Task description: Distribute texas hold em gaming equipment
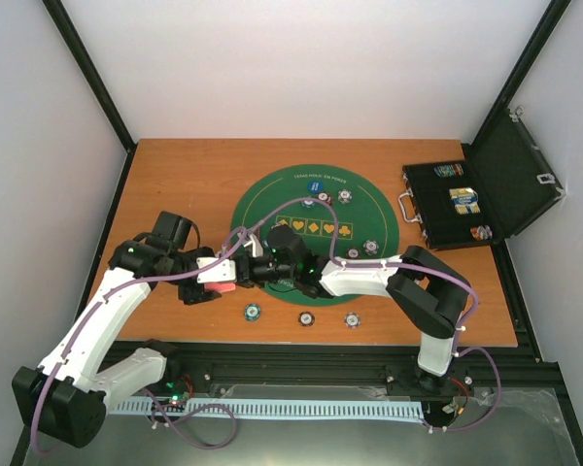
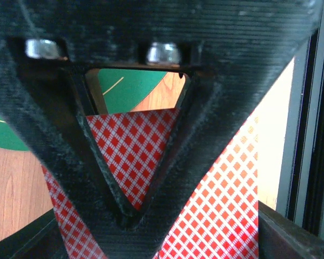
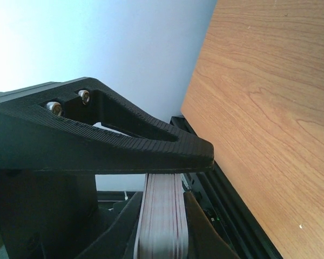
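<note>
Pinkish card deck (image 3: 161, 226), blurred, cut off, pinched in right claw (image 3: 170, 181)

A rectangular brown wood-grain desk (image 1: 175, 184) carries a big round green felt mat (image 1: 272, 194) at its middle, printed with pale lettering and a row of yellow suit symbols. At the right rear sits a black hinged case (image 1: 437, 216), its lid raised. Three small round striped poker chips lie on bare wood near the front edge, spaced in a row: left chip (image 1: 253, 312), middle chip (image 1: 306, 317), right chip (image 1: 352, 318).
</note>
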